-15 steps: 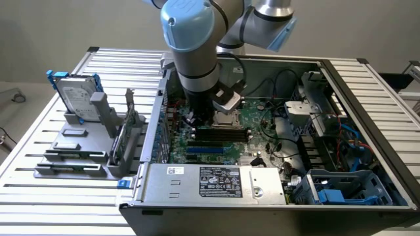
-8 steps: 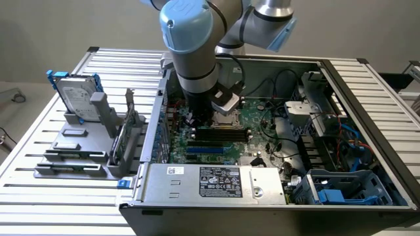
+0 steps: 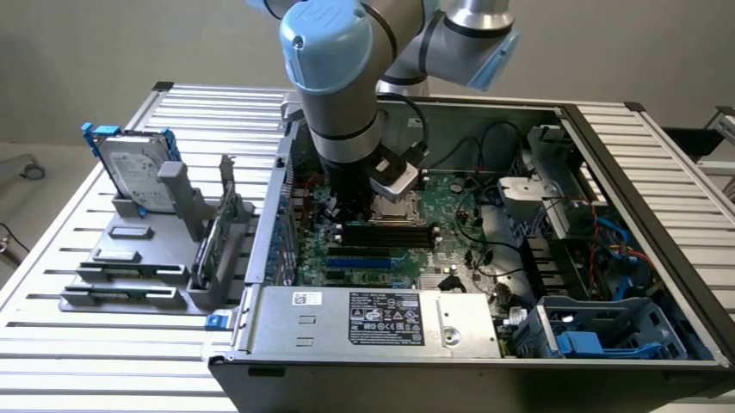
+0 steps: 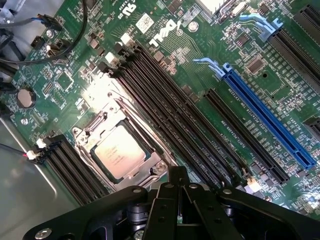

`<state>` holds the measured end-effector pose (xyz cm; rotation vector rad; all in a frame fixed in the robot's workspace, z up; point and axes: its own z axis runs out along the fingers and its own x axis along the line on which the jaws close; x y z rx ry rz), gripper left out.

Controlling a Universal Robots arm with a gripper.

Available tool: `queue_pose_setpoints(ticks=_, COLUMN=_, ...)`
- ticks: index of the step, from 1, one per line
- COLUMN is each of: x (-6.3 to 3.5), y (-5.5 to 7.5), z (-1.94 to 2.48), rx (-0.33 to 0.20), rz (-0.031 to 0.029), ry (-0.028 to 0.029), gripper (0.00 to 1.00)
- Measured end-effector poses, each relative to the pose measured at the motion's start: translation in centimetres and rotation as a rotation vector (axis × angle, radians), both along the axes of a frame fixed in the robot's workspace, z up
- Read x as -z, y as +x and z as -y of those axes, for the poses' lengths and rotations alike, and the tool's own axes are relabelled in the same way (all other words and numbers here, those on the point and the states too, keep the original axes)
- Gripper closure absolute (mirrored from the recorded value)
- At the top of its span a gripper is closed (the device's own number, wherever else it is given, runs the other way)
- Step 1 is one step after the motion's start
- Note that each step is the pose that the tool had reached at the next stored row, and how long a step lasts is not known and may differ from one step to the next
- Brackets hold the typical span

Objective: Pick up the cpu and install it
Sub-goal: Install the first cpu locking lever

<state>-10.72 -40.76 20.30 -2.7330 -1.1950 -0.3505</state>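
The cpu (image 4: pixel 118 152), a small silver-grey square chip, lies flat inside the metal-framed socket (image 4: pixel 100 107) on the green motherboard. My gripper (image 4: pixel 177 186) hovers just beside the socket with its black fingers (image 4: pixel 169 210) pressed together, shut, and nothing between them. In the exterior view the arm reaches down into the open computer case, with the gripper (image 3: pixel 344 205) low over the board next to the socket holding the cpu (image 3: pixel 398 210).
Black memory slots (image 4: pixel 165 100) and a long blue slot (image 4: pixel 270 117) run beside the socket. Cables (image 3: pixel 483 146), a drive cage (image 3: pixel 608 331) and the power supply (image 3: pixel 367 318) crowd the case. A hard drive with blue brackets (image 3: pixel 132 168) stands in a grey holder outside it.
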Motion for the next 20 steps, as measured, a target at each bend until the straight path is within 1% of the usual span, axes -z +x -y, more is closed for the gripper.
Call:
queue_pose_setpoints(ticks=15, x=0.17, y=-0.09, z=-0.08, rx=0.0, rz=-0.0001, ry=0.0, gripper=0.89)
queue_pose_setpoints(ticks=17, x=0.0, y=-0.09, z=-0.08, rx=0.0, rz=-0.0001, ry=-0.0002, gripper=0.89)
queue_pose_setpoints(ticks=20, x=-0.73, y=-0.09, z=-0.07, rx=0.0, rz=0.0, ry=-0.0008, gripper=0.89)
